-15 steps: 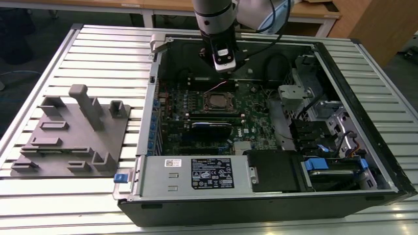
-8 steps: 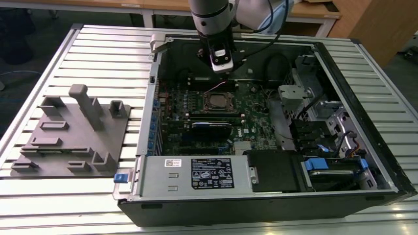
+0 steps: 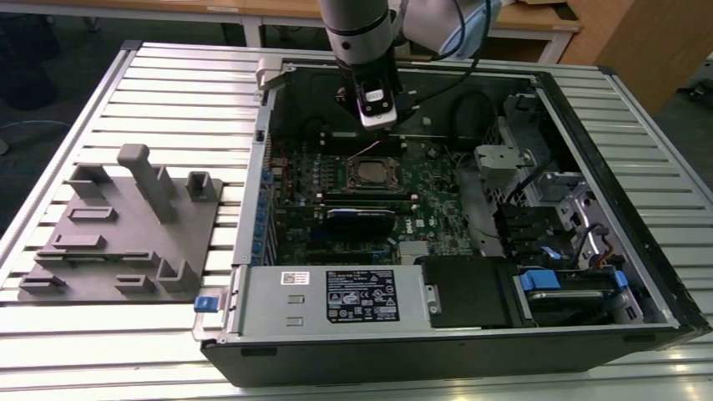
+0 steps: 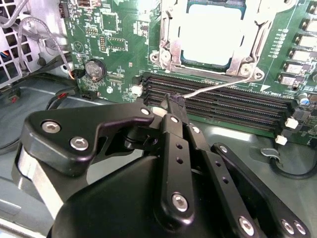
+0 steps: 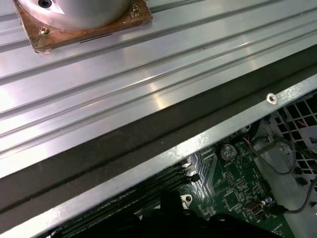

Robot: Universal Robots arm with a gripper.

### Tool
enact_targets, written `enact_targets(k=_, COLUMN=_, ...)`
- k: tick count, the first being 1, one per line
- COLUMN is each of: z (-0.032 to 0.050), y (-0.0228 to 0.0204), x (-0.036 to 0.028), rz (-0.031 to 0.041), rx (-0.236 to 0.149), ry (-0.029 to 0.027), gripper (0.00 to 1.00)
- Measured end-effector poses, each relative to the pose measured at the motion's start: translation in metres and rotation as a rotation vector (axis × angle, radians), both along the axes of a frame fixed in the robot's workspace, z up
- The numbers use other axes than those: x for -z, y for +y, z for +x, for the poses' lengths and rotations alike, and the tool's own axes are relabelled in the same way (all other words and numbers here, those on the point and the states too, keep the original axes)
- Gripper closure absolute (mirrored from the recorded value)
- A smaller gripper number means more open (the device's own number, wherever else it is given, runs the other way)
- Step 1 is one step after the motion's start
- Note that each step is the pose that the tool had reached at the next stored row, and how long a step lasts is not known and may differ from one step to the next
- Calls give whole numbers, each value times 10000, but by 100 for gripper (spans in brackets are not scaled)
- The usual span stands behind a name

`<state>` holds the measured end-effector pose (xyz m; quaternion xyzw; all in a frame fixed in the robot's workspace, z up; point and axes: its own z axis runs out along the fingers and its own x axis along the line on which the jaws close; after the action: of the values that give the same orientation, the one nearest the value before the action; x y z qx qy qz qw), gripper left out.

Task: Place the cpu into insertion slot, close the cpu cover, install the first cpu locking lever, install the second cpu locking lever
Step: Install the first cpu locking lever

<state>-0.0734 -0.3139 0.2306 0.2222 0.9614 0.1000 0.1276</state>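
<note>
The cpu [image 4: 213, 29] lies flat in the insertion slot [image 3: 373, 173], its bright silver top showing through the window of the cpu cover [image 4: 170, 34], which is down over it. A thin wire locking lever [image 4: 218, 88] runs from the socket's corner out over the memory slots to my fingertips. My gripper [image 4: 173, 101] has its black fingers pressed together on the lever's free end. In the exterior view the gripper [image 3: 376, 124] hangs over the board just behind the socket.
The open computer case [image 3: 624, 167] lies on a slatted metal table [image 5: 124, 74]. Black memory slots [image 4: 233, 111] and a coin battery [image 4: 94, 69] sit near the socket. A grey fixture [image 3: 123, 225] stands on the exterior view's left, and the power supply [image 3: 334, 292] is in front.
</note>
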Motion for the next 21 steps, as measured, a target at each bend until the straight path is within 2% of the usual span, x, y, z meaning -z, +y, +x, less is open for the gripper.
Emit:
enact_targets(k=6, z=-2, y=-15, x=56, rz=-1, rx=6, ry=-19, gripper=90)
enact_targets(k=12, z=-2, y=-15, x=62, rz=-1, rx=18, ry=-20, gripper=90)
enact_targets(k=21, z=-10, y=-11, x=125, rz=-2, rx=576, ry=-18, gripper=90)
